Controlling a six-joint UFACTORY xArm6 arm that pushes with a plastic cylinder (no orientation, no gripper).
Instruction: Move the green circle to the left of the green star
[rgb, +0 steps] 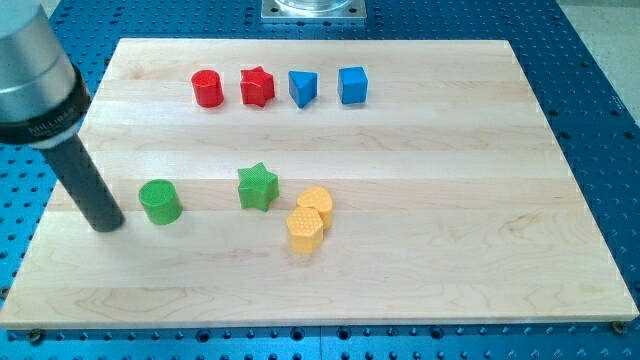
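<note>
The green circle (160, 201) sits on the wooden board at the view's left. The green star (257, 187) stands to its right, about a block's width of board between them. My tip (107, 222) rests on the board just left of the green circle, a small gap between them. The rod rises up and to the view's left from the tip.
A red circle (208, 88), red star (257, 87), blue triangle-like block (303, 88) and blue cube (352, 86) line up near the view's top. Two yellow blocks (310, 220) touch each other just right and below the green star. The board's left edge (40, 225) is near my tip.
</note>
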